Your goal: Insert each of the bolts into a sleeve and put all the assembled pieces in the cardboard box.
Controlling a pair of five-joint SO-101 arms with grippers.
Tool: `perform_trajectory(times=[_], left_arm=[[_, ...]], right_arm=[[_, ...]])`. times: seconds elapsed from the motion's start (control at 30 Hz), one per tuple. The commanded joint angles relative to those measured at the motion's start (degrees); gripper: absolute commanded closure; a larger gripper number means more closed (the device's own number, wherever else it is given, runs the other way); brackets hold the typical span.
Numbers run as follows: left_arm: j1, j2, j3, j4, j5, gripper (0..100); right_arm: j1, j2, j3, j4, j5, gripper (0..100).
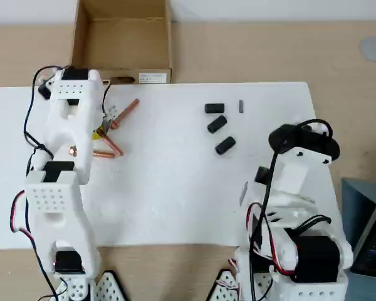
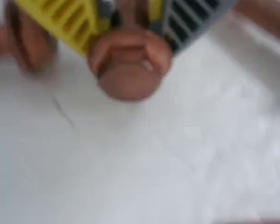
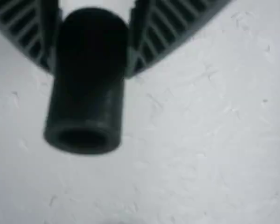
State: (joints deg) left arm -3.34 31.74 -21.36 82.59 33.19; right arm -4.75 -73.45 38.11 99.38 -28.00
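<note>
Black sleeve [image 3: 84,107] clamped inside right claw [image 3: 93,32]

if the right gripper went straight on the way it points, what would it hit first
Likely the white sheet: the right gripper points down at a bare patch of it, and the open end of the black sleeve it holds would touch first. Depth is unclear.

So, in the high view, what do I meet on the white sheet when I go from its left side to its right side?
Left arm → copper bolts → black sleeves → small grey piece → right arm.
</note>
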Motion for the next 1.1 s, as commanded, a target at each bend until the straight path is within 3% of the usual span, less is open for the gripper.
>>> perform_trajectory(times=[0.0, 0.17, 0.43, 0.73, 1.07], left_arm=[[3.6, -8.75, -7.21, 5.36, -2.11, 100], [7.21, -17.54, -11.78, 12.13, -4.22, 100], [11.16, -35.74, -6.86, 13.98, -8.53, 100], [14.15, -60.79, 16.79, 13.01, -12.04, 100], [14.15, -89.63, 49.14, -2.73, -12.13, 100]], right_arm=[[0.31, 0.04, -0.22, -1.85, 1.14, 99.0], [0.31, 0.04, -1.01, -2.64, 2.81, 99.0], [0.31, 0.04, -2.33, -4.66, 7.56, 99.0], [0.31, 0.04, -0.92, -6.51, 12.57, 99.0], [0.31, -0.04, 5.85, -13.45, 13.89, 99.0]])
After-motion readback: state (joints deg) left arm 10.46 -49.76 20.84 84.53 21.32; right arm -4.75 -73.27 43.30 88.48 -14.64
